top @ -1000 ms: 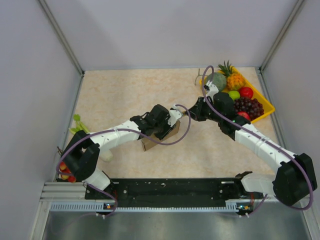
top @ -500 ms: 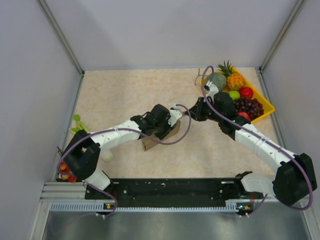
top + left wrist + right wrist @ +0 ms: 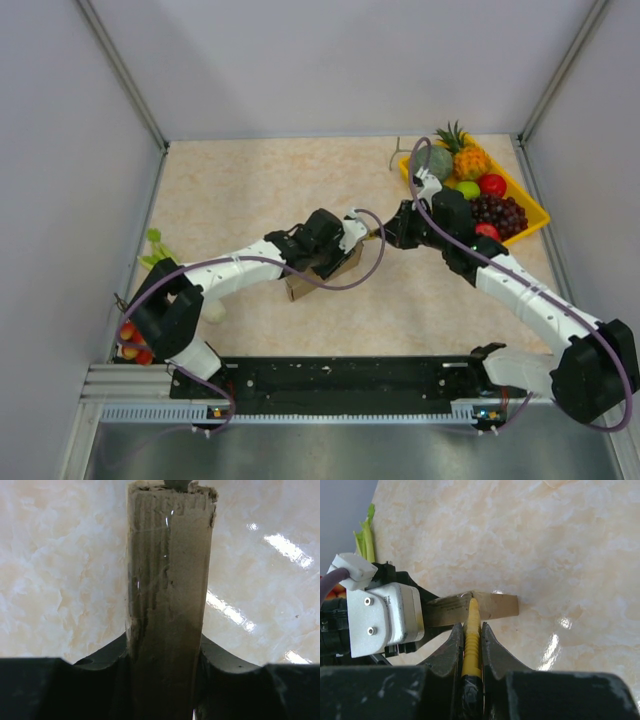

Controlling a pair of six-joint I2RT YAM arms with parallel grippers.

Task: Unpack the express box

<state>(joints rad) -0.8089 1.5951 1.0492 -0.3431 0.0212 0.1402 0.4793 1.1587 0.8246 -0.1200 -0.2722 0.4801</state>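
**Inspector:** State of the left fingers (image 3: 107, 657)?

**Assistant:** They are pressing on both broad faces of the express box (image 3: 170, 580). The left gripper (image 3: 162, 652) is clamping it, and the box's ragged cardboard end is pointing to 12 o'clock in the wrist view.

**Inspector:** And the right fingers (image 3: 454, 640)?

**Assistant:** They are squeezing a thin yellow tool (image 3: 473, 611). The right gripper (image 3: 470, 630) is holding it aimed at 12 o'clock, and its tip is touching the box's edge just beside the left wrist's white housing (image 3: 385, 617).

**Inspector:** Where is the box lying?

**Assistant:** It is sitting near the middle of the table (image 3: 250, 190), mostly under the left gripper, with brown cardboard showing at that gripper's 7 o'clock. I cannot tell whether it is resting on the table or being lifted.

**Inspector:** Surroundings?

**Assistant:** The left arm (image 3: 230, 272) is reaching in from 8 o'clock and the right arm (image 3: 520, 290) from 4 o'clock. A yellow fruit tray (image 3: 538, 218) is lying at the box's 2 o'clock, well apart, and green stalks (image 3: 155, 245) are lying at 9 o'clock by the table edge
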